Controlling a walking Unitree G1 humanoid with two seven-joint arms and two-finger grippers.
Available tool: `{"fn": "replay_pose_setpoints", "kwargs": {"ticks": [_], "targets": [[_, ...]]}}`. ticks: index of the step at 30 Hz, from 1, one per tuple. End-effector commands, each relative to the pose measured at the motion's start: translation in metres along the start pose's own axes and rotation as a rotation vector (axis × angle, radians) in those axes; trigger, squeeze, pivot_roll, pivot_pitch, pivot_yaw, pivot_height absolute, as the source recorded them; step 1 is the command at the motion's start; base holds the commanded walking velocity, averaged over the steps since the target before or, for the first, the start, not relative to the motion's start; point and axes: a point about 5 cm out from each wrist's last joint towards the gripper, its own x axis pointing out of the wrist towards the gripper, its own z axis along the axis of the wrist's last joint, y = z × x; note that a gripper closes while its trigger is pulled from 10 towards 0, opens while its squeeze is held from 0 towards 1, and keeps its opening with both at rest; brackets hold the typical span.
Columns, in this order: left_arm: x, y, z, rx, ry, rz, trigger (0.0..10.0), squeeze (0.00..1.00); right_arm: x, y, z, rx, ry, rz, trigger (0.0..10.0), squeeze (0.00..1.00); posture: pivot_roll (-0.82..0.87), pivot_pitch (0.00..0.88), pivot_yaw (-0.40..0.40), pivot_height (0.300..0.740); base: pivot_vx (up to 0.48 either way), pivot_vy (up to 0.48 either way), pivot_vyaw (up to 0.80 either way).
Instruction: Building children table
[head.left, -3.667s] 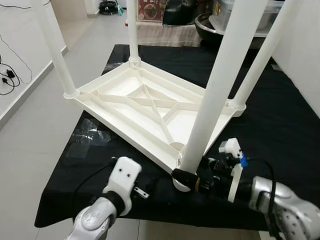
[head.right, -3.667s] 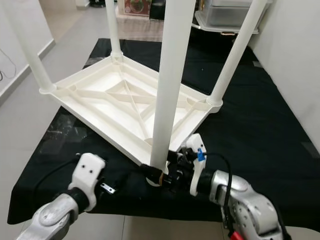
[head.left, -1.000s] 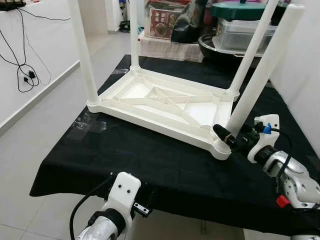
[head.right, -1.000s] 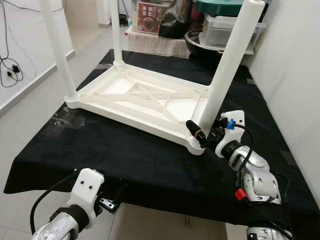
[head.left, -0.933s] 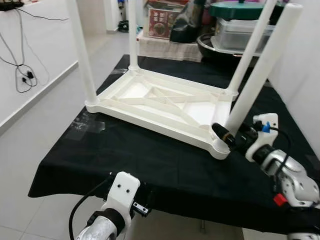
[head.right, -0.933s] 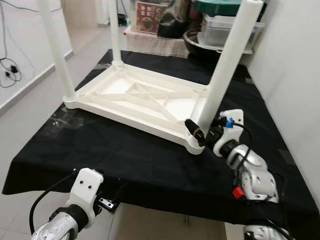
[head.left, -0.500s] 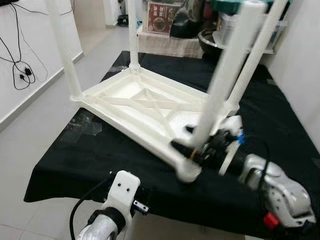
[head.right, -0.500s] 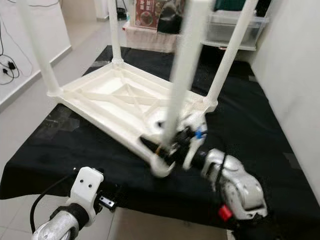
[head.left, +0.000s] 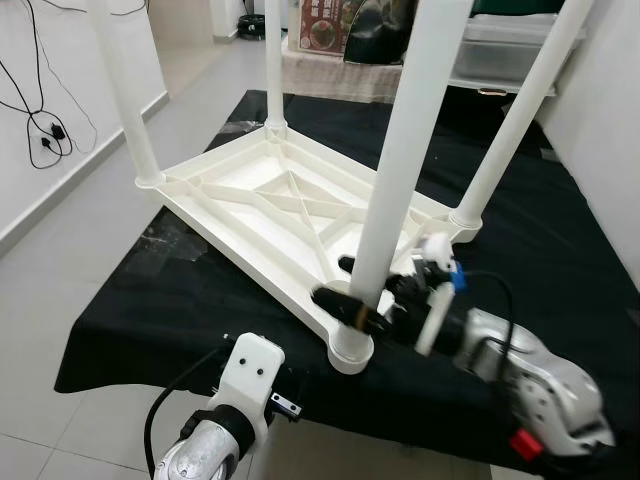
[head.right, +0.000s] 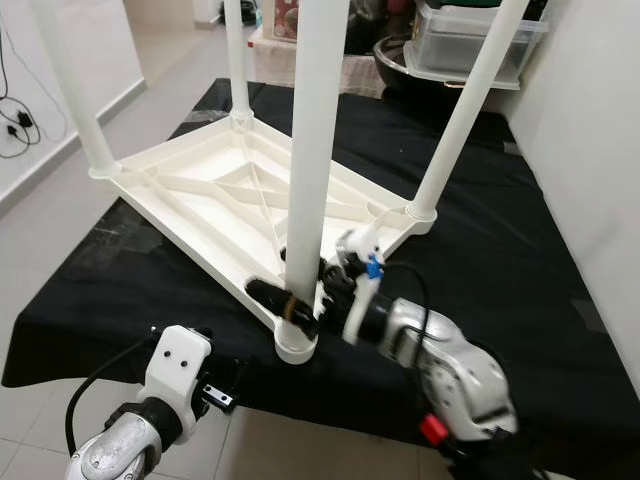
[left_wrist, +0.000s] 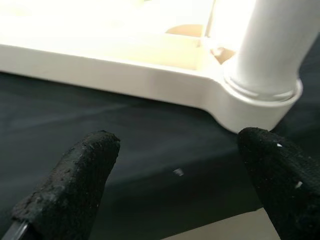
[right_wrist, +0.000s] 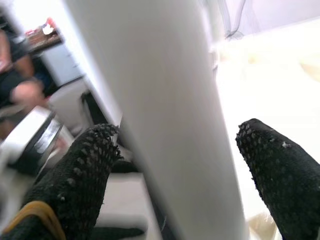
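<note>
R gripper (head.left: 345, 290) open around table leg (head.left: 400, 165)

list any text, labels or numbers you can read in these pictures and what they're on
No text can be read here.
Red box at the far end behind the black table: a printed front, too small and blurred to read.
White children's table, its legs and the right end effector open around the near leg: no markings visible.
</note>
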Motion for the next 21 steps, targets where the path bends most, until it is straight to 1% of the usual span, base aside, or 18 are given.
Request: {"fn": "replay_pose_setpoints", "kwargs": {"ticks": [1,2,3,4,5,7,8,9,11,12,13,14,15,16,18,19,20,21], "targets": [[0.001,-0.002,-0.003,-0.002,0.019,-0.003,10.0,0.00,-0.028,-0.009,-0.004,0.013,0.047,0.044,10.0,0.00,0.07,0.066,-0.084,0.740,0.000,0.000,0.00],[0.001,-0.002,-0.003,-0.002,0.019,-0.003,10.0,0.00,-0.028,-0.009,-0.004,0.013,0.047,0.044,10.0,0.00,0.07,0.066,-0.084,0.740,0.000,0.000,0.00],[0.001,-0.001,-0.003,-0.001,0.019,-0.004,10.0,0.00,-0.043,-0.018,-0.005,-0.006,0.085,0.025,10.0,0.00,0.07,0.065,-0.085,0.740,0.000,0.000,0.00],[0.001,-0.001,-0.003,-0.001,0.019,-0.004,10.0,0.00,-0.043,-0.018,-0.005,-0.006,0.085,0.025,10.0,0.00,0.07,0.065,-0.085,0.740,0.000,0.000,0.00],[0.001,-0.001,-0.003,-0.001,0.019,-0.004,10.0,0.00,-0.047,-0.021,-0.005,-0.010,0.092,0.018,10.0,0.00,0.07,0.065,-0.084,0.740,0.000,0.000,0.00],[0.001,-0.001,-0.003,-0.001,0.019,-0.004,10.0,0.00,-0.047,-0.021,-0.005,-0.010,0.092,0.018,10.0,0.00,0.07,0.065,-0.084,0.740,0.000,0.000,0.00],[0.001,-0.001,-0.004,-0.001,0.020,-0.006,10.0,0.00,-0.053,-0.027,-0.005,-0.036,0.116,-0.010,10.0,0.00,0.07,0.064,-0.082,0.740,0.000,0.000,0.00],[0.001,-0.001,-0.004,-0.001,0.020,-0.006,10.0,0.00,-0.053,-0.027,-0.005,-0.036,0.116,-0.010,10.0,0.00,0.07,0.064,-0.082,0.740,0.000,0.000,0.00],[0.000,-0.001,-0.003,0.005,0.018,-0.004,10.0,0.00,-0.065,-0.054,0.001,-0.210,0.221,-0.184,10.0,0.00,0.08,0.069,-0.080,0.740,0.000,0.000,0.00],[0.000,0.000,-0.003,0.007,0.019,-0.002,10.0,0.00,-0.069,-0.063,0.004,-0.268,0.260,-0.248,10.0,0.00,0.08,0.069,-0.080,0.740,0.000,0.000,0.00],[-0.001,0.000,-0.003,0.009,0.016,-0.002,10.0,0.00,-0.071,-0.078,0.009,-0.404,0.345,-0.333,10.0,0.00,0.07,0.071,-0.075,0.740,0.000,0.000,0.00],[-0.001,0.000,-0.003,0.009,0.016,-0.002,10.0,0.00,-0.071,-0.078,0.009,-0.404,0.345,-0.333,10.0,0.00,0.07,0.071,-0.075,0.740,0.000,0.000,0.00],[-0.001,0.000,-0.002,0.010,0.014,-0.002,10.0,0.00,-0.072,-0.085,0.011,-0.493,0.401,-0.375,10.0,0.00,0.07,0.071,-0.075,0.740,0.000,0.000,0.00],[-0.001,0.000,-0.002,0.011,0.013,-0.003,10.0,0.00,-0.073,-0.089,0.013,-0.550,0.435,-0.392,10.0,0.00,0.07,0.071,-0.075,0.740,0.000,0.000,0.00],[-0.001,0.000,-0.002,0.011,0.013,-0.003,10.0,0.00,-0.073,-0.089,0.013,-0.550,0.435,-0.392,10.0,0.00,0.07,0.071,-0.075,0.740,0.000,0.000,0.00],[-0.002,0.000,-0.002,0.013,0.010,-0.009,10.0,0.00,-0.073,-0.104,0.018,-0.666,0.530,-0.467,10.0,0.00,0.07,0.076,-0.073,0.740,0.000,0.000,0.00],[-0.002,0.000,-0.002,0.013,0.010,-0.009,10.0,0.00,-0.073,-0.104,0.018,-0.666,0.530,-0.467,10.0,0.00,0.07,0.076,-0.073,0.740,0.000,0.000,0.00],[-0.004,-0.004,0.002,0.011,-0.009,-0.048,10.0,0.00,-0.067,-0.116,0.031,-0.743,0.571,-0.505,10.0,0.00,0.08,0.089,-0.082,0.740,0.000,0.000,0.00]]}}
